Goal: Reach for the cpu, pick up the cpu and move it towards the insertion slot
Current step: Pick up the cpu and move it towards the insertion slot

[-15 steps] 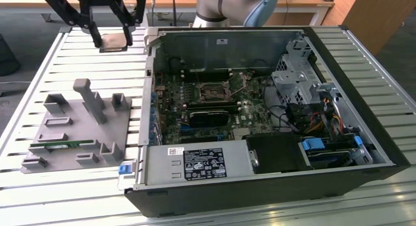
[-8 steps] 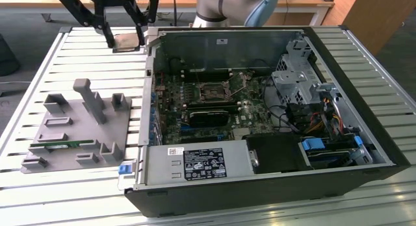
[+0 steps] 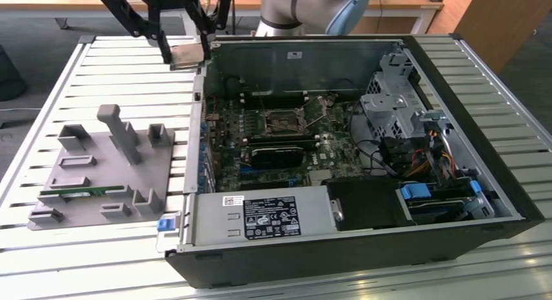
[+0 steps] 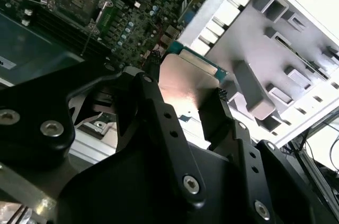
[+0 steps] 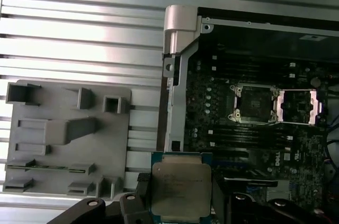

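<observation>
Above the slatted table (image 3: 129,74), the pincer (image 3: 185,51) (apparently airborne) clamps the cpu (image 5: 181,189).

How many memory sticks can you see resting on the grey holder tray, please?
1. A thin green memory stick lies in a slot near the front edge of the grey holder tray, at the exterior view's left; it also shows in the first wrist view. Others could be hidden behind the tray's posts.

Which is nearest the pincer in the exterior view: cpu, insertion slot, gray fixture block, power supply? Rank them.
1. cpu: held in the pincer, above the case's far corner on the view's left.
2. insertion slot: on the motherboard inside the case.
3. gray fixture block: on the table at the view's left.
4. power supply: at the case's near edge.
</observation>
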Controlling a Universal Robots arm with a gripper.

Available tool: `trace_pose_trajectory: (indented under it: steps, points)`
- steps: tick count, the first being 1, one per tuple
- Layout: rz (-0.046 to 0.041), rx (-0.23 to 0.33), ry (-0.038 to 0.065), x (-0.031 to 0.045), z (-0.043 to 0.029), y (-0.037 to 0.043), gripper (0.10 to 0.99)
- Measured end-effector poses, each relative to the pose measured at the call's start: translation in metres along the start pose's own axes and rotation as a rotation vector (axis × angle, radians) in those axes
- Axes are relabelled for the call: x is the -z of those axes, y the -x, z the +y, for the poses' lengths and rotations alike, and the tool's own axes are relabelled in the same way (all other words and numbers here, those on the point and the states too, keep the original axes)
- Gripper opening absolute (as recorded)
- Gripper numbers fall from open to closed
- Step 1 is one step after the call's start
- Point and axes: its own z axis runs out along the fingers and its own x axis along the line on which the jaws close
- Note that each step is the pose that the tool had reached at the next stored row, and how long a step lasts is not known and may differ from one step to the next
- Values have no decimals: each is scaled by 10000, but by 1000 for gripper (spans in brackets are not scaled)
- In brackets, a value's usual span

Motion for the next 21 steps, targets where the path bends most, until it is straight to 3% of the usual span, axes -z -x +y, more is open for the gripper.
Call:
trace_pose_trajectory:
  steps: [11, 17, 21]
  points:
    - [-278, 17, -2, -32, -9, 305, 541]
    - [-259, 4, -1, -111, 8, 505, 541]
    - [-123, -5, 5, -162, 12, 614, 541]
